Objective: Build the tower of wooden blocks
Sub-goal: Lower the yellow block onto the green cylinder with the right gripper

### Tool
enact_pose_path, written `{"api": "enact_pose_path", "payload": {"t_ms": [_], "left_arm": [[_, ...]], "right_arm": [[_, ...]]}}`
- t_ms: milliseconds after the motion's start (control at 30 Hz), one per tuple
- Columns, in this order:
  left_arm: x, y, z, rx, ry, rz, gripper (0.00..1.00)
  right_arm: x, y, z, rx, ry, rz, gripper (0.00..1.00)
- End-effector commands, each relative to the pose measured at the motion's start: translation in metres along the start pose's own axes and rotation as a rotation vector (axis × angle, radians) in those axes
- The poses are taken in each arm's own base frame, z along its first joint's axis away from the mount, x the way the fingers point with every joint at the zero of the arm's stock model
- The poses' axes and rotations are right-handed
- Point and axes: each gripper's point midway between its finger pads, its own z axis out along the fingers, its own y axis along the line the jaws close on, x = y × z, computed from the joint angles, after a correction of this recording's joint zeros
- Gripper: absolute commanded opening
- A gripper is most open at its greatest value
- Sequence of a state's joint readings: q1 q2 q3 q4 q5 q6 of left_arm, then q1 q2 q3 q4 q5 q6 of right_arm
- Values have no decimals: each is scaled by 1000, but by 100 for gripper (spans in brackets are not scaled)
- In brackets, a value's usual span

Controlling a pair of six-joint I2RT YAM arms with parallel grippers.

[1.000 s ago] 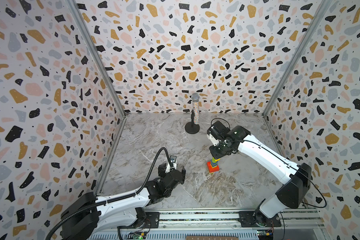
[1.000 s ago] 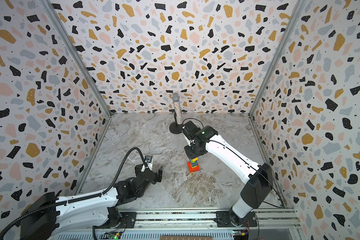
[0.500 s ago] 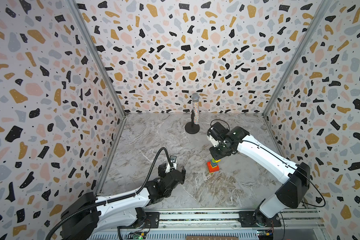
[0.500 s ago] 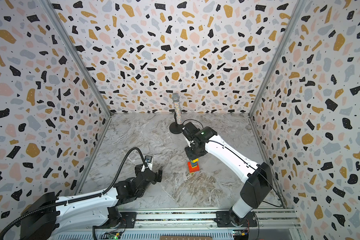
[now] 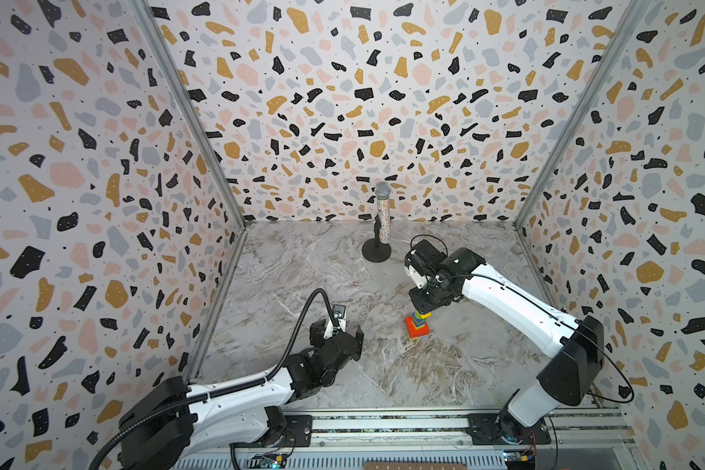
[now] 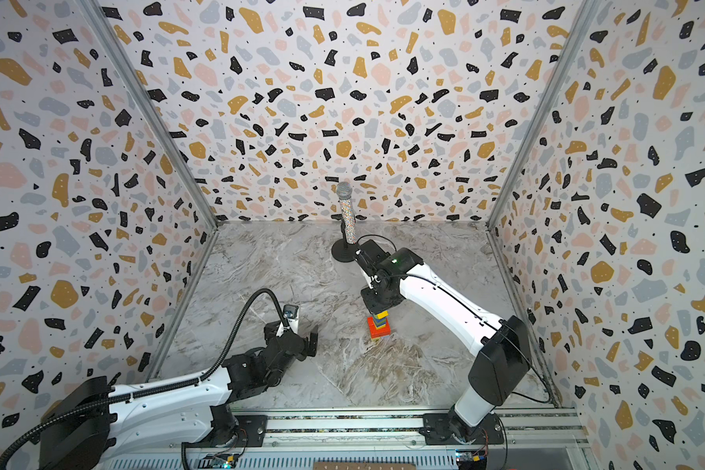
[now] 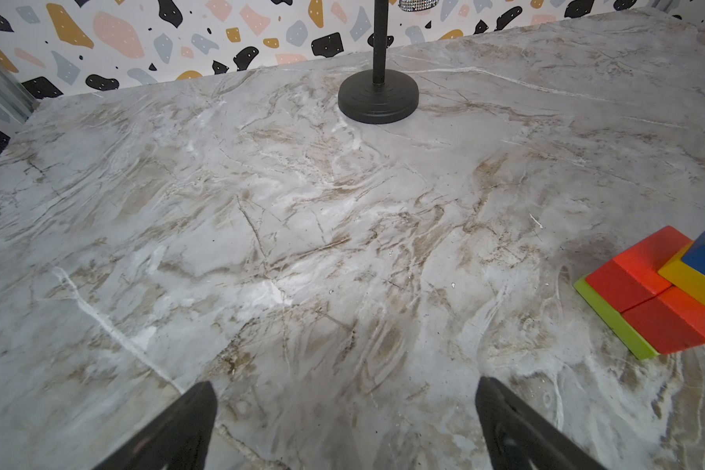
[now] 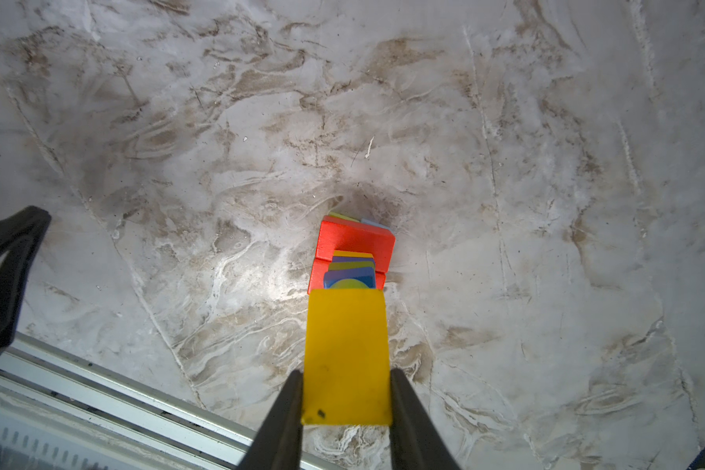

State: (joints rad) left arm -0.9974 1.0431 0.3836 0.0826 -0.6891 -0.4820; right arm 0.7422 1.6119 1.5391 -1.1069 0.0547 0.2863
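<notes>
High pair, wrist close-ups, common tower (image 5: 419,325)

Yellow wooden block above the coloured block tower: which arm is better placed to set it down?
Right. The right gripper is shut on the yellow wooden block, directly over the coloured block tower. The left gripper is open and empty, low over the marble table, apart from the tower.

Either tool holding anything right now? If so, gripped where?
Right tool holds the yellow block, pinched across two opposite side faces at the end nearest the wrist, over the tower. Left tool is open and empty.
</notes>
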Motion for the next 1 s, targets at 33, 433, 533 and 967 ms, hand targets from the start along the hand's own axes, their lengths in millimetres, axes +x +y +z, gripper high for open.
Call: {"api": "enact_pose_path", "payload": {"t_ms": [33, 433, 533, 967], "left_arm": [[-5, 3, -1, -5, -26, -9, 100], [-5, 3, -1, -4, -25, -8, 100], [-6, 3, -2, -4, -26, -9, 100], [-5, 2, -1, -1, -24, -8, 100]], "right_arm": [[1, 1, -2, 4, -1, -1, 28], [-1, 0, -1, 10, -8, 3, 28], [-2, 0, -2, 10, -10, 3, 28], [-3, -3, -2, 27, -20, 6, 32]]}}
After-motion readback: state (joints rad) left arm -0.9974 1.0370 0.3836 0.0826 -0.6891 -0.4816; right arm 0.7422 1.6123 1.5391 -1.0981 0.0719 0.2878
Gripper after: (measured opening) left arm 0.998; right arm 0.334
